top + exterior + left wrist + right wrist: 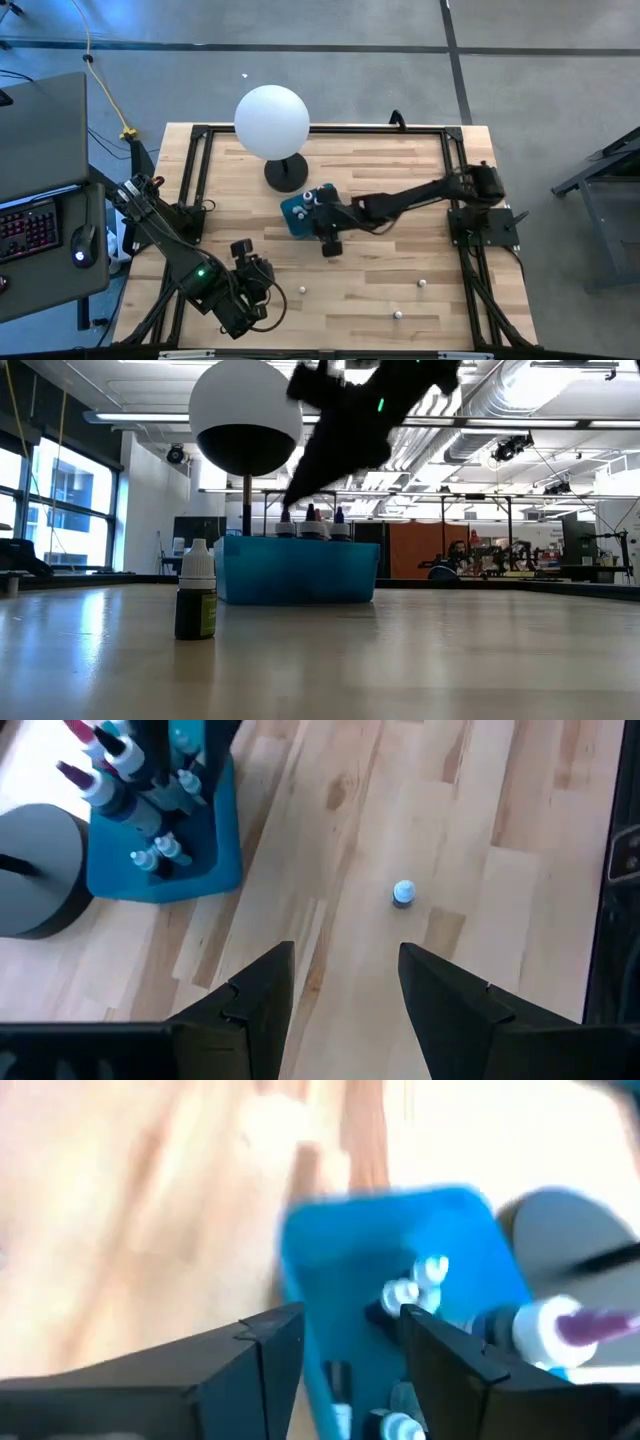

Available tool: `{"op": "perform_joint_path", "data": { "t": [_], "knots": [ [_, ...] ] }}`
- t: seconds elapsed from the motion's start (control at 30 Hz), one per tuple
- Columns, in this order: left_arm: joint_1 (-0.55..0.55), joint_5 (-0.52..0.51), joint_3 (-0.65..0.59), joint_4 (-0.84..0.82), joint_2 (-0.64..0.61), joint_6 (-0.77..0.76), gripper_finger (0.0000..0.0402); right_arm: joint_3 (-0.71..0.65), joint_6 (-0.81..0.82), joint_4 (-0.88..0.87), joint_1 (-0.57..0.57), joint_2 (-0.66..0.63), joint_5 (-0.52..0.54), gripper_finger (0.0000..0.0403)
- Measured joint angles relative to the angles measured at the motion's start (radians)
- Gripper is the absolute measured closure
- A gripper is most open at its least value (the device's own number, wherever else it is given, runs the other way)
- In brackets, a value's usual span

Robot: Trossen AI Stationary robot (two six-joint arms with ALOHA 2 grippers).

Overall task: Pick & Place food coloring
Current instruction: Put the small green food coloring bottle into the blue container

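Note:
A teal box (297,213) stands mid-table and holds several small whitish dropper bottles (150,855) upright, some with red or dark caps. My right gripper (350,1350) is open just above the box, with nothing between its fingers. Three loose bottles stand on the table: one (302,290) just ahead of my left gripper, and two (423,284) (398,314) toward the near right. My left gripper (345,985) is open and empty above the table's near left. The nearest loose bottle shows ahead of it in the left wrist view (403,892).
A large white ball lamp (272,120) on a dark round base (286,172) stands just behind the teal box. A black frame (200,135) runs along the table's edges. A desk with a keyboard (30,225) is off the table's left.

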Motion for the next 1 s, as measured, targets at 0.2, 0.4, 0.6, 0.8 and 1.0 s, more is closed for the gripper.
{"op": "perform_joint_path", "data": {
  "t": [0.2, 0.4, 0.6, 0.8, 1.0],
  "knots": [
    [0.000, -0.062, 0.000, 0.023, 0.000, 0.000, 0.0224, 0.001, 0.065, -0.132, 0.127, -0.199, 0.066, 0.0258],
    [0.035, -0.059, -0.020, 0.034, 0.009, 0.010, 0.0224, -0.046, 0.373, -0.350, 0.259, -0.398, 0.015, 0.0268],
    [0.092, 0.133, -0.126, 0.219, 0.010, 0.450, 0.0224, -0.273, 0.533, -0.196, 0.402, -0.460, 0.068, 0.0269],
    [0.157, 0.354, -0.276, 0.618, 0.010, 0.830, 0.0225, -0.486, 0.556, 0.045, 0.465, -0.459, 0.039, 0.0269],
    [0.259, 0.400, -0.313, 0.662, 0.041, 0.865, 0.0225, -0.553, 0.617, 0.136, 0.453, -0.459, -0.067, 0.0269]
  ]
}}
